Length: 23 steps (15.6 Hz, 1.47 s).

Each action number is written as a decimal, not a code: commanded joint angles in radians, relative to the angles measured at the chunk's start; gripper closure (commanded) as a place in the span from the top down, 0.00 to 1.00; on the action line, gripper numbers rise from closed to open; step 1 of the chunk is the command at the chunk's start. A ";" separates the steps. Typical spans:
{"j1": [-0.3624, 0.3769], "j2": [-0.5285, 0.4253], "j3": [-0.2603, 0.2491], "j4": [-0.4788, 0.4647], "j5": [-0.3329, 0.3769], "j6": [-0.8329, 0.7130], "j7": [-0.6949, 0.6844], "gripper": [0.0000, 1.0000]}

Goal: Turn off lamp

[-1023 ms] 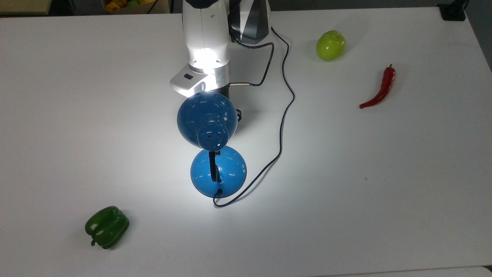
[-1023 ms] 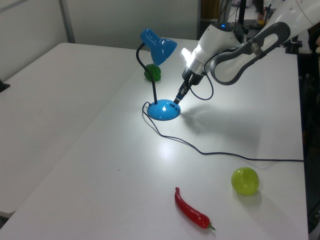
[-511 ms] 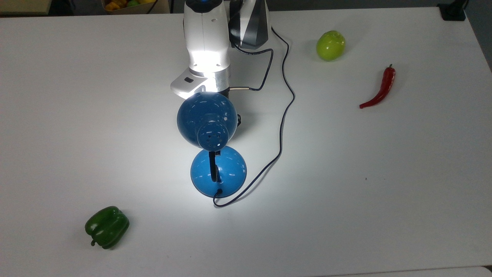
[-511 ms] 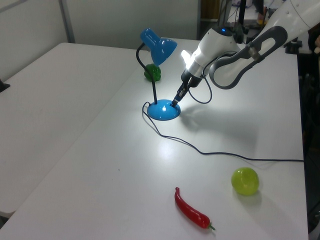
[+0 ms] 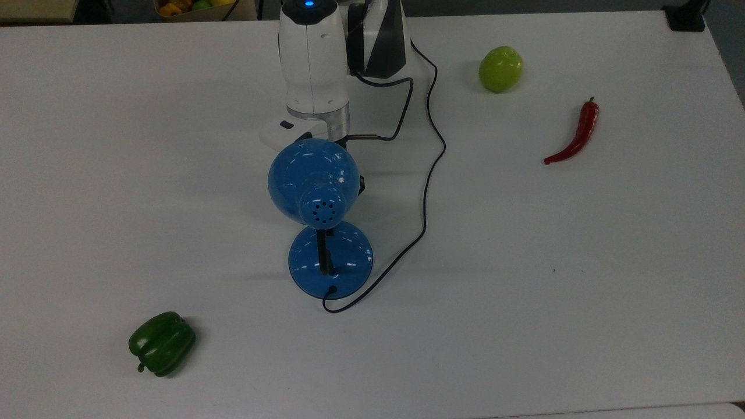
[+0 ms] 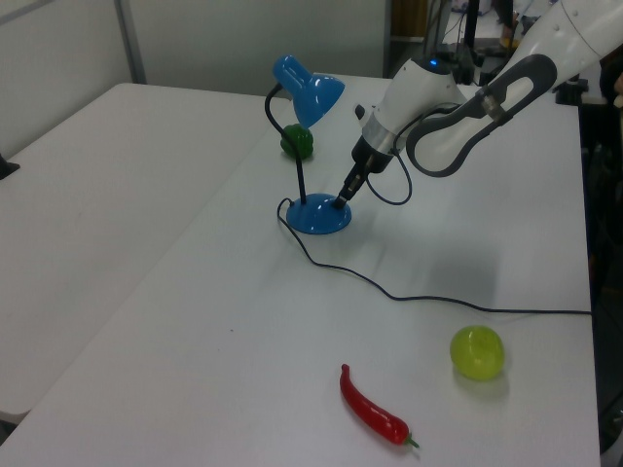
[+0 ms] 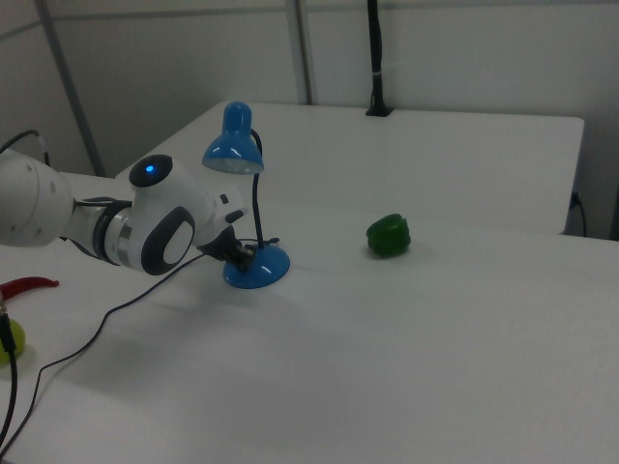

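The blue lamp stands mid-table, unlit, with its domed shade (image 5: pixel 311 177) leaning over its round base (image 5: pixel 349 262). Its thin dark cord (image 5: pixel 430 174) loops away from the base toward the arm. In the left view my gripper (image 6: pixel 343 200) slants down under the shade (image 6: pixel 307 88), its narrow dark tip shut and resting on the right side of the base (image 6: pixel 313 219), toward its back. The right view has the gripper (image 7: pixel 244 256) against the base (image 7: pixel 266 273), below the shade (image 7: pixel 232 150). In the top view the shade hides the fingertips.
A green bell pepper (image 5: pixel 162 343) lies at the top view's lower left. A green apple (image 5: pixel 500 68) and a red chilli (image 5: pixel 576 137) lie at the top view's upper right. The cord trails across the white table (image 5: pixel 582 291) between lamp and chilli.
The lamp's light has gone out; the bright glow on the arm, base and table is gone. The gripper tip moved down onto the base.
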 commanded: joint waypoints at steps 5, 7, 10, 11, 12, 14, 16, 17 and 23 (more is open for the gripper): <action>-0.001 0.005 0.003 -0.005 0.007 0.002 0.011 0.00; -0.001 -0.004 0.003 -0.006 0.008 -0.008 0.012 0.00; 0.001 -0.039 0.003 -0.008 0.008 -0.112 0.011 0.00; -0.002 -0.056 0.003 -0.005 0.008 -0.158 0.011 0.00; -0.002 -0.070 0.003 0.000 0.008 -0.198 0.011 0.00; -0.002 -0.099 0.003 0.001 0.008 -0.272 0.006 0.00; 0.005 -0.131 0.003 0.006 0.007 -0.367 0.006 0.00; 0.005 -0.147 0.003 0.009 0.005 -0.427 0.004 0.00; -0.011 -0.251 0.003 0.037 -0.004 -0.678 -0.003 0.31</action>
